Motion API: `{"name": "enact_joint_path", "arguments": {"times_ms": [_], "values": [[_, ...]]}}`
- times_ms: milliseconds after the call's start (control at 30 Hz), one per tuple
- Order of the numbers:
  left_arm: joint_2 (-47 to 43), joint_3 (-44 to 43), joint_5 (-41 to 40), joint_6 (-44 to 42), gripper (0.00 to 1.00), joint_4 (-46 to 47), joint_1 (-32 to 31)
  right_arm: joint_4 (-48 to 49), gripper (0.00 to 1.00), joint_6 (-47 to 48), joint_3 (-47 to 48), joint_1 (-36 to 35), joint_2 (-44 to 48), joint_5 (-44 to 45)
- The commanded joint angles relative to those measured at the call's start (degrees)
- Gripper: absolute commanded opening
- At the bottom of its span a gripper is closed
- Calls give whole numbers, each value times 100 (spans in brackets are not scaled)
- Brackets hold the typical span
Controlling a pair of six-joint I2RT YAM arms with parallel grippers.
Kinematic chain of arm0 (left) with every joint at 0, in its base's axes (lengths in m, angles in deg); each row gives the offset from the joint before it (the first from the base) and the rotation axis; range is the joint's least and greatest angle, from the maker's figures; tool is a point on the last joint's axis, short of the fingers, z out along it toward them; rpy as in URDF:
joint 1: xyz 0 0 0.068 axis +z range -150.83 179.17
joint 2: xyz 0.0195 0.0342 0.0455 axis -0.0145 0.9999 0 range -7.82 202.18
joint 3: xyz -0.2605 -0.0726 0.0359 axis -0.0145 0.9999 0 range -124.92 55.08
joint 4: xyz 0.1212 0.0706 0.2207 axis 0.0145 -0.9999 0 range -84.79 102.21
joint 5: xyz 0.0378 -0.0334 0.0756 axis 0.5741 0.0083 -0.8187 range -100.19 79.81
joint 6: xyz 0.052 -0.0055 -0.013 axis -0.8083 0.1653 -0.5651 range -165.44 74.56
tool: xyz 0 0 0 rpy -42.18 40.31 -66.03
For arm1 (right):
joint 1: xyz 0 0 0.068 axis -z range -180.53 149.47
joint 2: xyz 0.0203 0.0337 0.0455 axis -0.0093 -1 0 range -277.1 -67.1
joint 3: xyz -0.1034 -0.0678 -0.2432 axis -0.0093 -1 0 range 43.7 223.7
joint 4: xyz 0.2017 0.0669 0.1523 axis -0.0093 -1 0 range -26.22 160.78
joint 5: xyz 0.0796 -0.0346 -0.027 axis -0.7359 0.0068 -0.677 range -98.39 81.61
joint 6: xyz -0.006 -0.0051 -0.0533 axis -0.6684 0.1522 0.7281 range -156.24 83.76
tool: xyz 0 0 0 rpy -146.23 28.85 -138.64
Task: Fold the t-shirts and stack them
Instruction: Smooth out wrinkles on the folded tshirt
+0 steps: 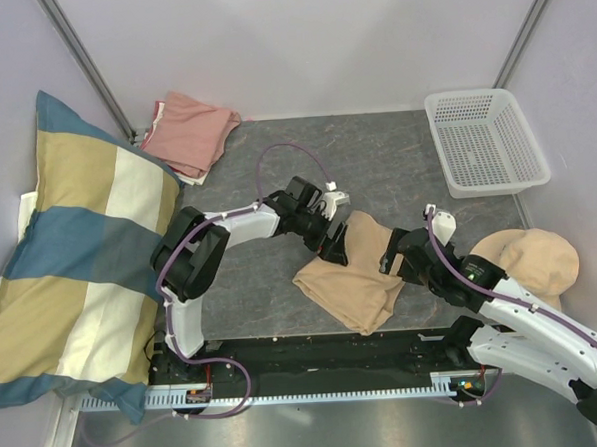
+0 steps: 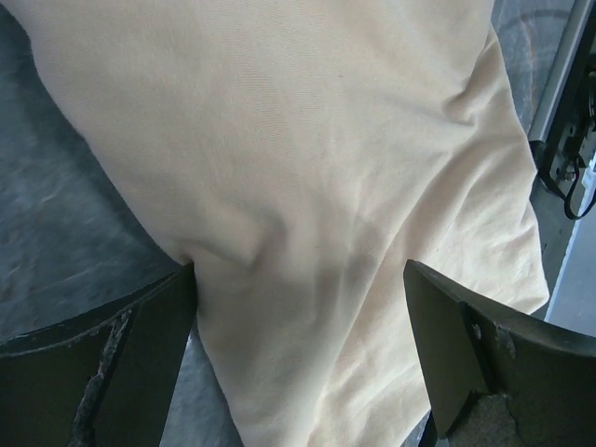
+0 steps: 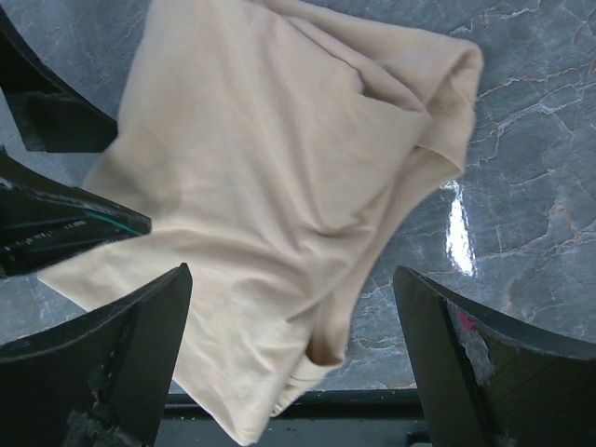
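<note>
The tan t-shirt (image 1: 356, 276) lies partly folded and rumpled on the grey table, near the front middle. It fills the left wrist view (image 2: 307, 168) and shows in the right wrist view (image 3: 279, 186). My left gripper (image 1: 331, 240) is open over the shirt's left upper edge, with cloth between its spread fingers (image 2: 112, 363) but not pinched. My right gripper (image 1: 400, 256) is open at the shirt's right edge, with its fingers (image 3: 475, 363) apart above the cloth. The salmon-pink t-shirt (image 1: 189, 134) lies folded at the back left corner.
A white mesh basket (image 1: 486, 139) stands at the back right. A round beige hat-like thing (image 1: 533, 259) lies at the right edge. A big striped pillow (image 1: 80, 255) leans along the left side. The table's black front rail (image 1: 316, 358) runs just below the tan shirt.
</note>
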Motion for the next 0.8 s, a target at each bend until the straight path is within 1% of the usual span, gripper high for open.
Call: {"name": "enact_joint_path", "arguments": {"times_ms": [0,133,167,233,267,300,367,467,567,633,767], "values": [[307,342,-384,202,100,-344,-364,96,98,8,-73,-33,149,12],[394,465,-402,184,100,-344,-417,87,98,-27,-82,-25,140,12],[412,491,-393,175,93,-344,-426,87,98,-19,-90,-33,140,12],[500,527,-349,175,73,-352,-444,87,98,-19,-82,-33,105,12],[526,527,-332,184,55,-344,-444,87,98,-19,-82,-33,113,21],[579,527,-236,210,43,-352,-444,87,98,-10,-90,-33,114,12],[693,509,-191,237,2,-370,-444,70,98,-19,-99,-24,131,30],[755,535,-173,272,2,-370,-488,43,98,-36,-117,-25,149,56],[650,553,-322,307,2,-379,-488,43,98,-54,-134,-33,158,83],[536,483,-690,263,2,-606,-479,52,98,-63,-134,-25,149,74],[228,-25,-1534,53,2,-1178,-330,122,98,-36,-178,-33,52,39]]}}
